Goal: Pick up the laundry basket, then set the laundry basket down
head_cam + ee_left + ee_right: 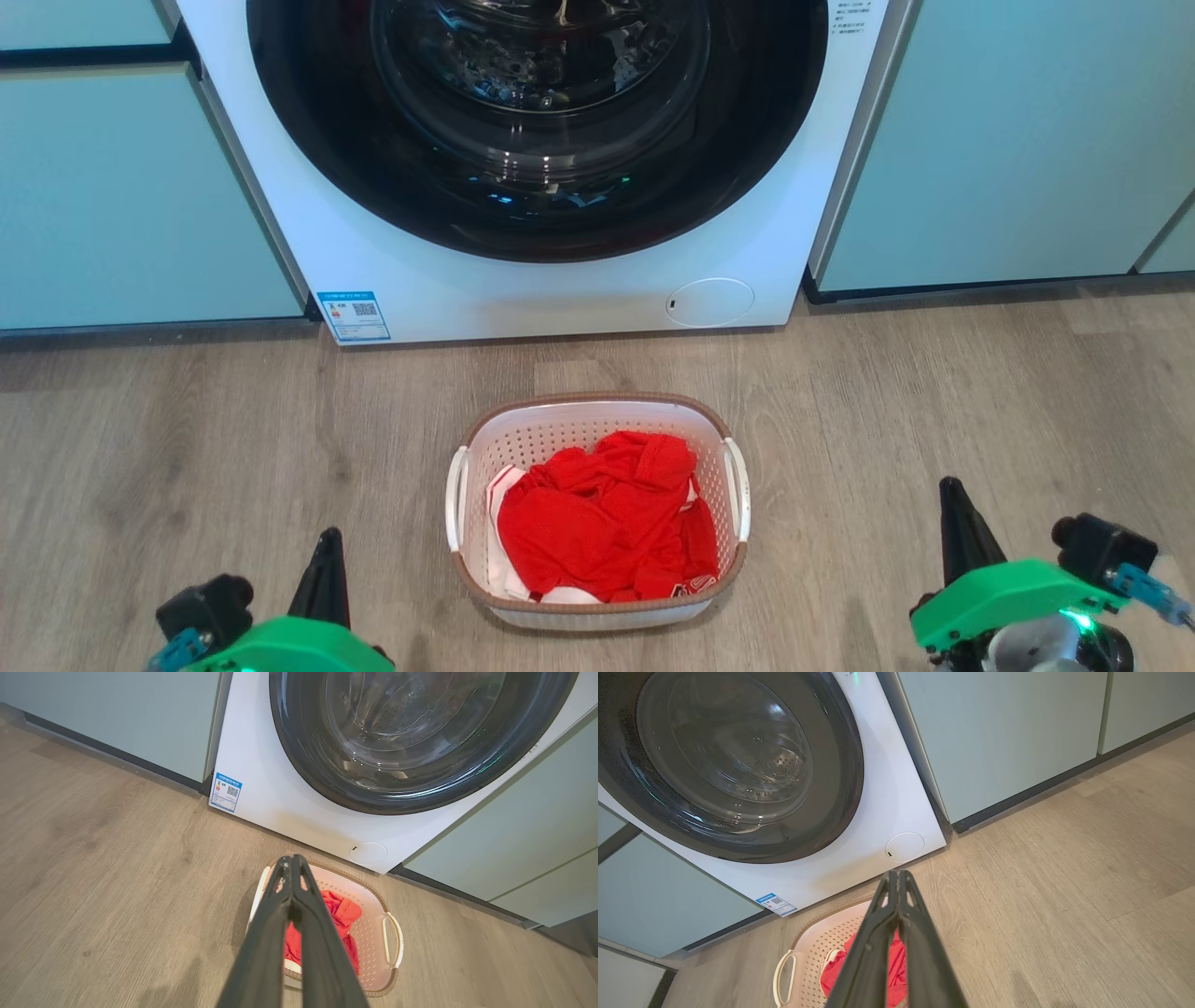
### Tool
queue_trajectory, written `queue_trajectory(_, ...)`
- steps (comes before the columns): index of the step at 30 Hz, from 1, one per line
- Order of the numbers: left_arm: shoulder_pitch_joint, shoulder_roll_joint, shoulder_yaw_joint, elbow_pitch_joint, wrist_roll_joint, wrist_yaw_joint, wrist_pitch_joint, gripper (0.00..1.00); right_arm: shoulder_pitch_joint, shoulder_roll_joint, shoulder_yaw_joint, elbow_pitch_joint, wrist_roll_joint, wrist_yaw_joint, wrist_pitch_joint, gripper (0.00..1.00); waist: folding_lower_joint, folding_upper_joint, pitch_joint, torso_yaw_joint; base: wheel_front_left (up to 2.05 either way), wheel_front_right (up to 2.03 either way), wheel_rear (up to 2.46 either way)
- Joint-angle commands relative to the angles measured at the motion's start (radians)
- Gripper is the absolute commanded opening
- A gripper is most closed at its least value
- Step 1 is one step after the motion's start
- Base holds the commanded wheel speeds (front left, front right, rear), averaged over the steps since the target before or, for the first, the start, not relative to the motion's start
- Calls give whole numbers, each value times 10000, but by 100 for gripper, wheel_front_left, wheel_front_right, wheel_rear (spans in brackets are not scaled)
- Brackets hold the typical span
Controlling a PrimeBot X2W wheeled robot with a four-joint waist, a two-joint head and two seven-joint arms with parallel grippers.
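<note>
Logging as Obs. 1: where does the small white perforated plastic laundry basket [569, 431] with the brown rim band sit relative to the claws?

Obs. 2: On the wood-look plank floor [187, 439], centred just in front of the white front-loading washing machine [523, 299], not touching it. It lies between the two grippers, ahead of and inboard from both. Crumpled red garment [597, 523] inside.

Obs. 1: Claw state?

Obs. 2: Left gripper [329, 541] and right gripper [950, 490] — fingers pressed together, tips meeting, nothing held. Both well apart from the basket.

Obs. 1: Axis, nearer arm?

Obs. 2: White side handles face outward, left handle [456, 499] toward the left claw, right handle [739, 490] toward the right. Long axis: cannot call it, the head view foreshortens. Judgement: the left claw stands somewhat nearer its handle; each would need to open and travel inward.

Obs. 1: Writing?

Obs. 2: Blue-and-white sticker [353, 316] with a QR code at the machine's lower left corner — print too small to read. Small dark lettering [851, 19] at its upper right, likewise illegible. No brand legible.
</note>
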Motion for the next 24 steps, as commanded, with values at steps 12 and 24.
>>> queue_trajectory(12, -741, 139, 398, -235, -1649, -261, 379, 0, -657, -225, -147, -251, 1634, 9, 340, 0, 1, 0, 22, -14, 0, 0, 0)
queue_trajectory(24, -996, 157, 636, -190, -3093, -433, 711, 0, -801, -255, -292, -216, 3043, 12, 662, 0, 1, 0, 44, -27, 0, 0, 0)
